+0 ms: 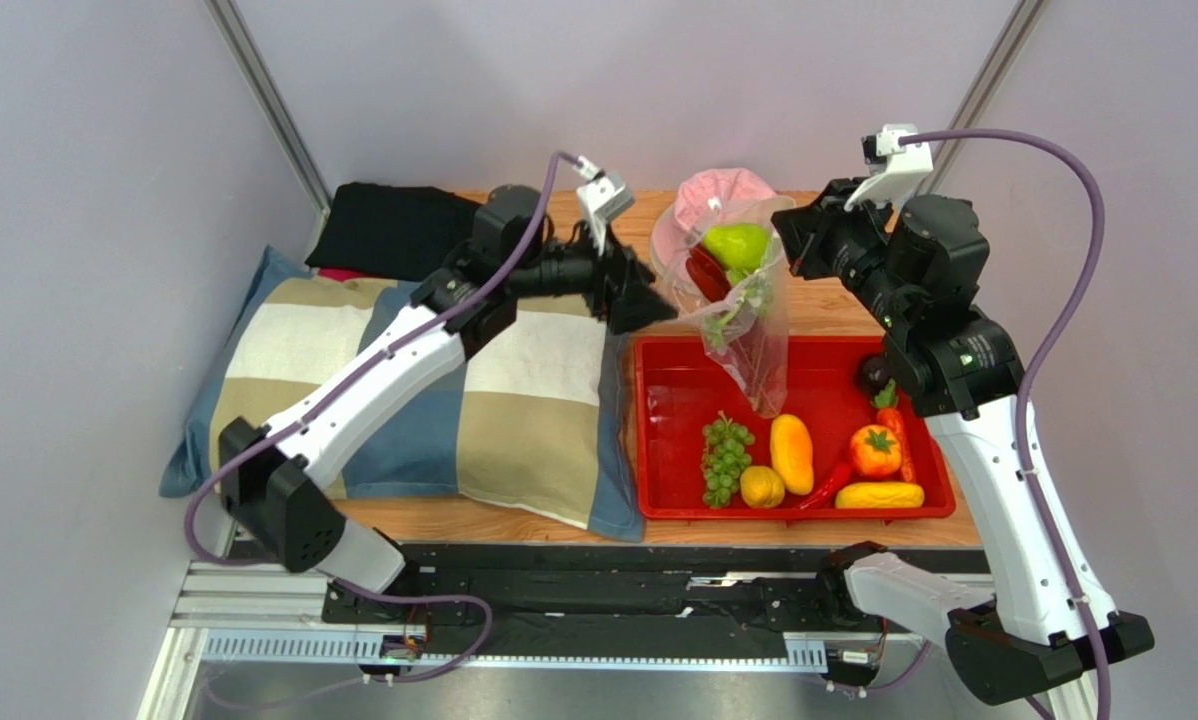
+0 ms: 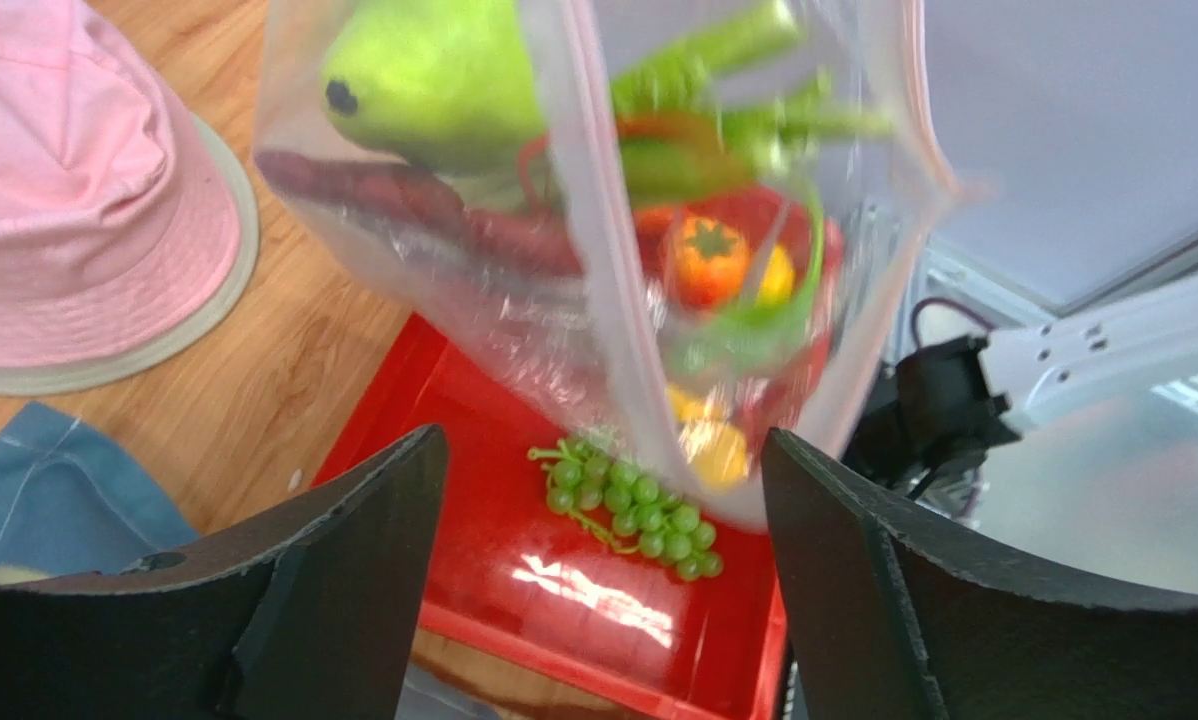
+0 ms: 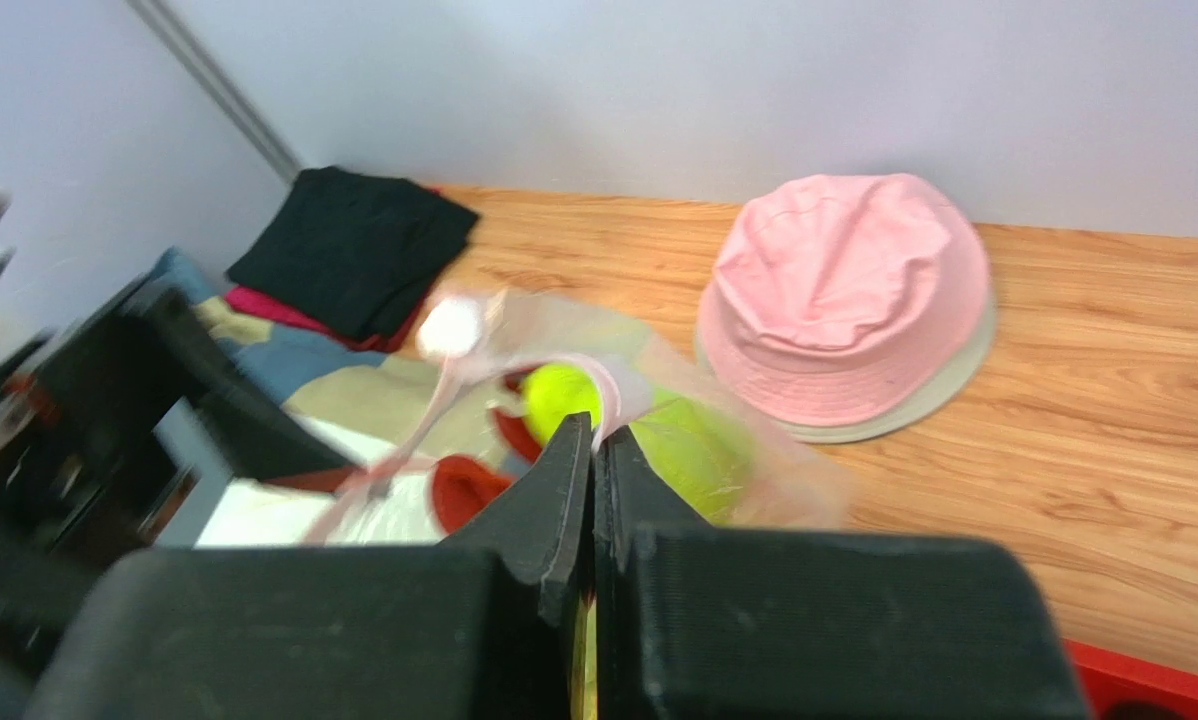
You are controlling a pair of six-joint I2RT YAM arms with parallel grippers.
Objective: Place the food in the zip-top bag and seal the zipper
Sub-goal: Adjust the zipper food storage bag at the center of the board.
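With its jaws standing wide apart, the left gripper is hovering just beside the zip-top bag, grasping nothing. The bag is hanging above the red tray, carrying the green pear, lobster and celery, while the grape bunch is lying on the tray below. The right gripper is clenching the bag's rim. Held at that one point, the mouth is probably sagging, so food could spill or the zipper could misalign.
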